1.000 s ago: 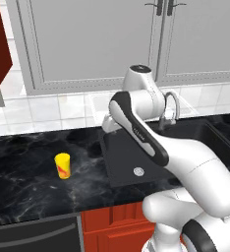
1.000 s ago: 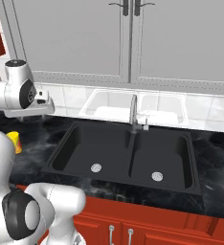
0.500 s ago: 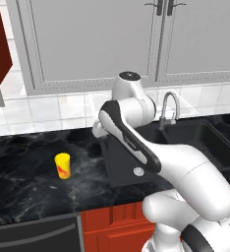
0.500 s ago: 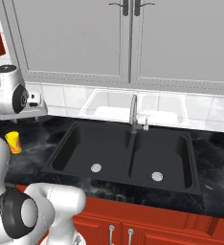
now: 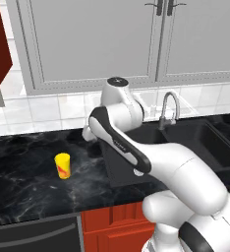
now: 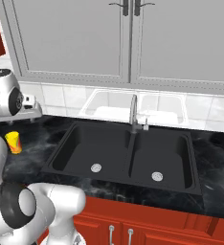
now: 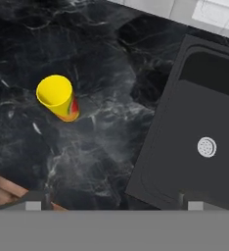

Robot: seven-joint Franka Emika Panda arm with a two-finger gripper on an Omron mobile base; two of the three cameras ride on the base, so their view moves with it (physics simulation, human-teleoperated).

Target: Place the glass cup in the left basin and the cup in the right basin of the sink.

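My gripper [image 7: 111, 205] was wide open, empty; small yellow cylindrical cup [image 7: 58, 98] sat upper left on black marble counter [image 7: 97, 147].

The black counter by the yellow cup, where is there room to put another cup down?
The counter is bare between the yellow cup and the sink's left edge, and in front of the cup toward the counter's front edge. The left basin and right basin hold nothing but their drains. Nowhere looks crowded.

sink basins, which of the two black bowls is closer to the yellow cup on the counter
The wider matte black left basin is closer: it lies on the side of the centre divider towards the small opaque yellow cup, while the narrower right basin lies beyond it.
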